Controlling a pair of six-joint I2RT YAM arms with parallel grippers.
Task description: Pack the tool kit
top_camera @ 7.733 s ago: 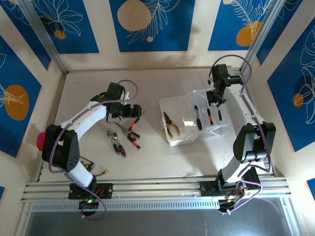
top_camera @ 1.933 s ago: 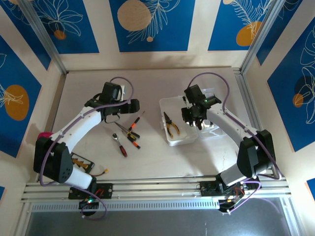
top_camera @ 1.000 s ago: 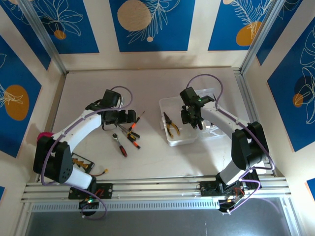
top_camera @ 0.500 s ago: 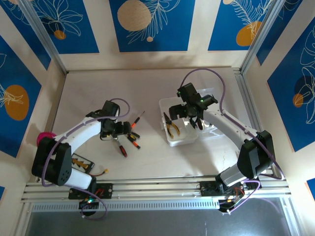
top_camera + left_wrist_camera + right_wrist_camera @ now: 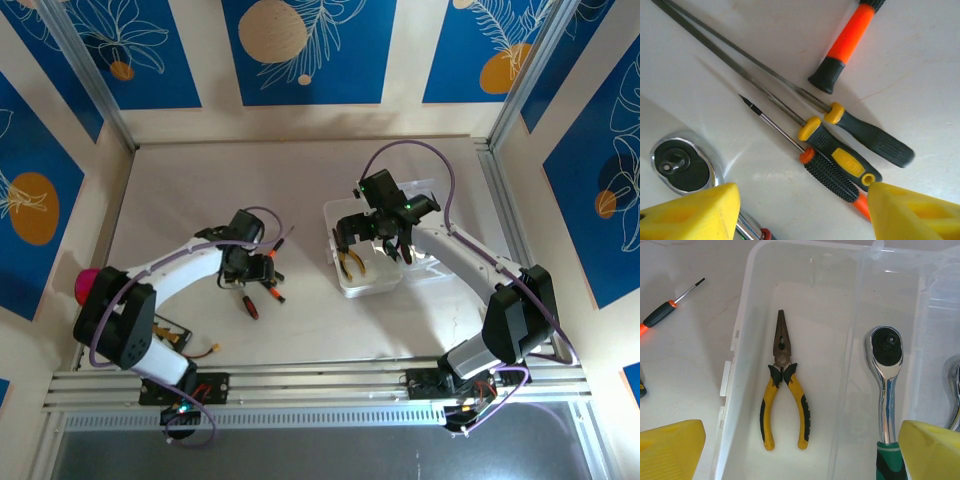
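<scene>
With both jaws wide and empty, our left gripper over the screwdrivers left of centre and right gripper above the tool kit case right of centre, we risk pinching 2 crowded handles and dropping 1.

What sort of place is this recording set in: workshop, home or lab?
Probably a lab robot cell rather than a real workshop: a pale table boxed in by walls with blue printed panels, the left arm and right arm bolted to an aluminium rail at its near edge.
</scene>
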